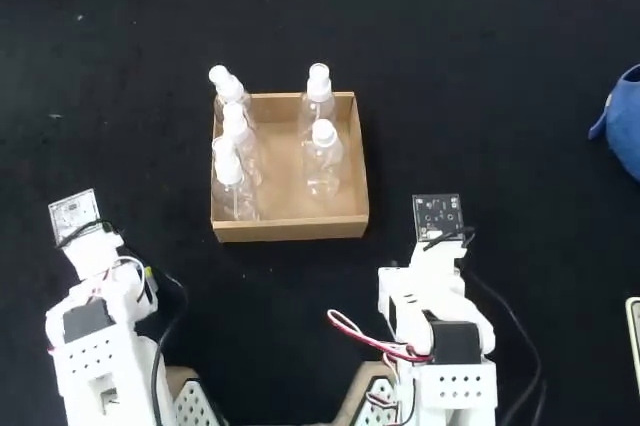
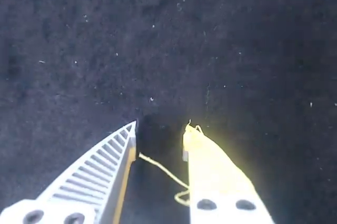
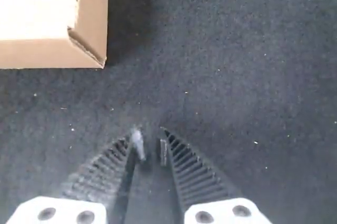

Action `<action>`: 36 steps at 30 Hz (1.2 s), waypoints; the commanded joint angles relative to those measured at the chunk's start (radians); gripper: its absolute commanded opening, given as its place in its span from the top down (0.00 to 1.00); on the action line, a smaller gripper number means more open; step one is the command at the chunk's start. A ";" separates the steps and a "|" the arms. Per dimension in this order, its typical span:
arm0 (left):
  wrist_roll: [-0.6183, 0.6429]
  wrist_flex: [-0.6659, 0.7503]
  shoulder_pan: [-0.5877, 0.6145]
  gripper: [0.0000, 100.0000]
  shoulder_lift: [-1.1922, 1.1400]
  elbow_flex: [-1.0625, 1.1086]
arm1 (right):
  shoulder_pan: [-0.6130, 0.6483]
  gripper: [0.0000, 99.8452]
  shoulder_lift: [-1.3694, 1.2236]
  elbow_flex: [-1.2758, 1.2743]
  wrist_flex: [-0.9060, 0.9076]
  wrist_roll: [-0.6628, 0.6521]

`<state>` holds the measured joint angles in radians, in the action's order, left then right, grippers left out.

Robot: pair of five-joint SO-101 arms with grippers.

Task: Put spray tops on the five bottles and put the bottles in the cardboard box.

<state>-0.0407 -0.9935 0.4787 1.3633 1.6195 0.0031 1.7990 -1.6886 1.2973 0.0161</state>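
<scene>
The cardboard box (image 1: pixel 290 218) stands in the middle of the black table. Five clear bottles with white spray tops stand upright inside it: three along one side (image 1: pixel 228 92) (image 1: pixel 237 128) (image 1: pixel 229 176) and two along the other (image 1: pixel 318 92) (image 1: pixel 324 146). The left arm (image 1: pixel 95 291) sits folded at the near left, well away from the box. My left gripper (image 2: pixel 160 128) hangs over bare cloth, slightly open and holding nothing. The right arm (image 1: pixel 437 291) sits at the near right, just beyond the box's corner (image 3: pixel 89 34). My right gripper (image 3: pixel 149 141) is shut and holds nothing.
A blue object (image 1: pixel 625 126) lies at the table's right edge, and a pale object (image 1: pixel 634 326) sits lower on that edge. A loose thread (image 2: pixel 163 171) hangs between the left fingers. Black cloth (image 1: pixel 480 76) surrounds the box.
</scene>
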 commanded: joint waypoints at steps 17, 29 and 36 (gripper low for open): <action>-0.008 -0.245 -0.377 0.97 0.397 0.082 | -0.121 0.99 0.097 0.004 0.008 -0.006; -0.015 -0.285 -0.360 0.97 0.397 0.007 | -0.120 0.99 0.097 0.004 0.008 -0.006; -0.015 -0.247 -0.346 0.97 0.397 0.082 | -0.121 0.99 0.097 0.004 0.008 -0.006</action>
<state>-0.0437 -1.2513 0.1197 1.7668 1.6763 -0.0936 1.7990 -1.6886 1.2973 0.0161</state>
